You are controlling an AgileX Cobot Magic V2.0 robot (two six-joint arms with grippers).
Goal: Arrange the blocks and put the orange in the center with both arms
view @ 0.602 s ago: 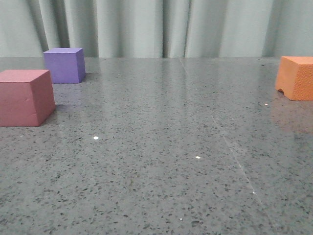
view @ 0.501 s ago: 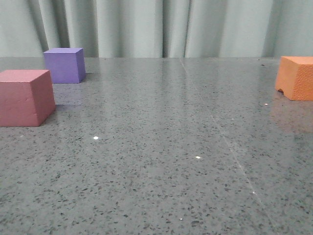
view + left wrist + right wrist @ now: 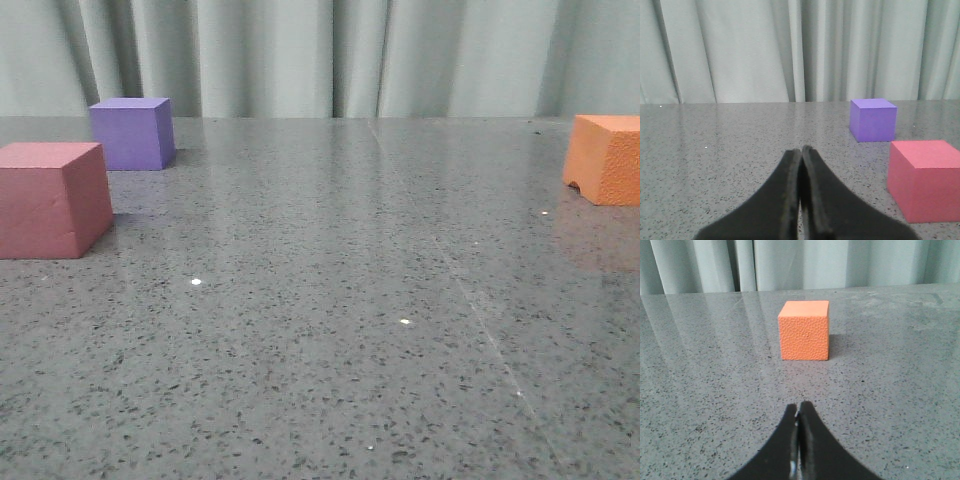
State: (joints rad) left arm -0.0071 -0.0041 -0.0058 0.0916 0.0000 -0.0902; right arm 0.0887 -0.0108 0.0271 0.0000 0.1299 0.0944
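Standing on the grey speckled table (image 3: 330, 300), three foam cubes are seen in the front view. The orange cube (image 3: 606, 158) is set at the table's right edge, partly cut off by the frame; a bright, rough pebbled skin is shown on its faces, and a small arched notch is cut into the bottom edge of its left-facing side. In the right wrist view the same orange cube (image 3: 804, 330) is presented square-on, its pebbled front face lighter than its smooth-lit top, with a soft shadow cast beside it.

At the table's left edge the pinkish-red cube (image 3: 52, 198) is placed, matte and smooth. The purple cube (image 3: 131, 132) is found just behind it, nearer the table's far edge, and a narrow strip of table is left between the two. A pale pleated curtain (image 3: 330, 55) is hung behind the far edge.

The left gripper (image 3: 801, 200) is seen with its black fingers pressed together, nothing held between them. The right gripper (image 3: 798, 440) is likewise seen with its fingers pressed together and empty, well apart from the orange cube.
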